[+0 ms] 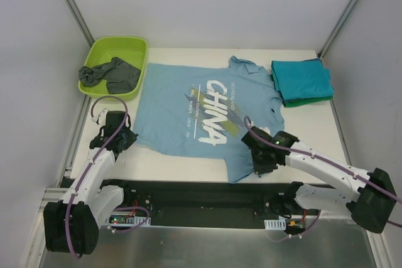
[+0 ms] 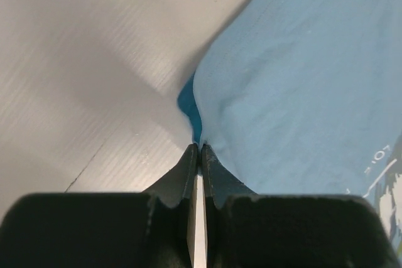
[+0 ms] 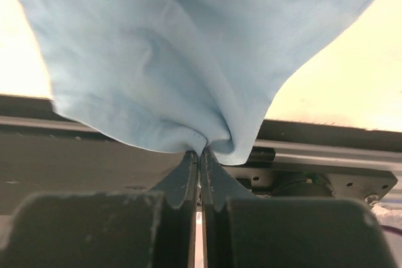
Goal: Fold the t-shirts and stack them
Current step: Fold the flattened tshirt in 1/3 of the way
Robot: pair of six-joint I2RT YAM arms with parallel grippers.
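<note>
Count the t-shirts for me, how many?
4: light blue one spread mid-table, teal one folded atop green one back right, dark grey one in the tub. Others may hide.

The left arm (image 1: 94, 177) and right arm (image 1: 323, 164) share white tubular links, bulky black joint housings and black wrists. A purple cable (image 1: 92, 112) loops along each. The left pincer (image 2: 200, 150) and right pincer (image 3: 200, 153) have matte black tapering fingers (image 2: 220, 183) on blocky bodies flecked with pale scuffs

Left gripper (image 2: 200, 149) low, reaching forward, right gripper (image 3: 200, 152) angled inward, each pinched closed on light blue t-shirt (image 1: 169, 105)
</note>
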